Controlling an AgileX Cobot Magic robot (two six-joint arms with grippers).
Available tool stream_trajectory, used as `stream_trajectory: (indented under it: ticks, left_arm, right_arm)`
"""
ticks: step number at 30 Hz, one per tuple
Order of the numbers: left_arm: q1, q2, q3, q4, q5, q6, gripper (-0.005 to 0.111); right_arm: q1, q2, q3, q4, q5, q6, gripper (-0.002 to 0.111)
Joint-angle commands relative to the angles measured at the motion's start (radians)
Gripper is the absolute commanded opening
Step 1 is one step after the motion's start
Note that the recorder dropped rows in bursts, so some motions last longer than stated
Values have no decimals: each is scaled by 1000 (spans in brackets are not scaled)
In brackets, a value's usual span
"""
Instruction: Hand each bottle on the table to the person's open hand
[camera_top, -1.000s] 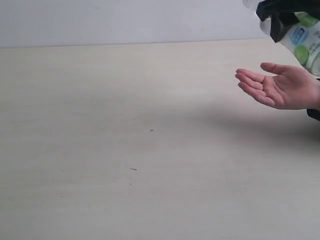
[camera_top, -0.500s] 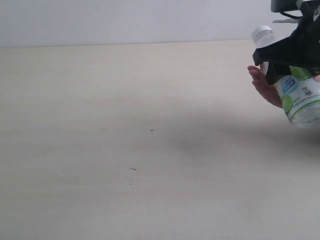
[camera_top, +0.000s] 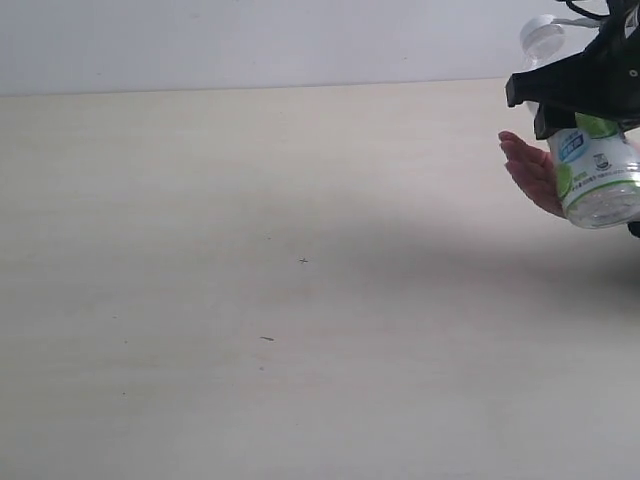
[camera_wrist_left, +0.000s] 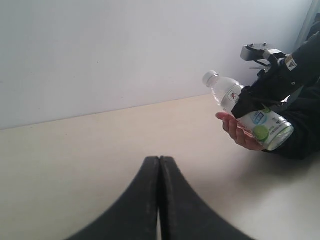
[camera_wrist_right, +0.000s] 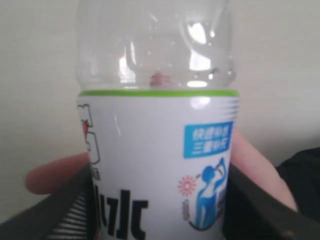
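A clear bottle (camera_top: 592, 175) with a white cap and a white, green and blue label hangs tilted at the far right, over the person's open hand (camera_top: 528, 170). My right gripper (camera_top: 578, 95) is shut on the bottle (camera_wrist_right: 160, 165), its black fingers (camera_wrist_right: 65, 212) pressed to both sides of the label; the hand (camera_wrist_right: 52, 175) shows behind it. The left wrist view shows the same bottle (camera_wrist_left: 247, 117) lying across the hand (camera_wrist_left: 237, 134). My left gripper (camera_wrist_left: 159, 162) is shut on nothing, above the table (camera_top: 250, 300).
A pale wall (camera_top: 250, 40) runs behind the table's far edge. The person's dark sleeve (camera_wrist_left: 302, 130) is at the right side. A few tiny dark specks (camera_top: 303, 261) mark the tabletop.
The right gripper has brought the bottle down from the top right corner onto the open hand, which is now largely covered. The left gripper stays as it was.
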Motion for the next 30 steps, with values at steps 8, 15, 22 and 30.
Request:
stream_trajectory:
  ticks: [8, 15, 22, 30]
  left_arm:
    - [0, -6, 4, -9, -10, 3, 0]
    - [0, -6, 4, -9, -10, 3, 0]
    - [0, -6, 4, -9, -10, 3, 0]
    - [0, -6, 4, -9, -10, 3, 0]
  right_arm:
    - [-6, 2, 60, -38, -61, 5, 36]
    - [-6, 2, 60, -36, -96, 26, 83]
    - [-6, 2, 60, -36, -120, 28, 89]
    - [-6, 2, 60, -40, -125, 23, 85]
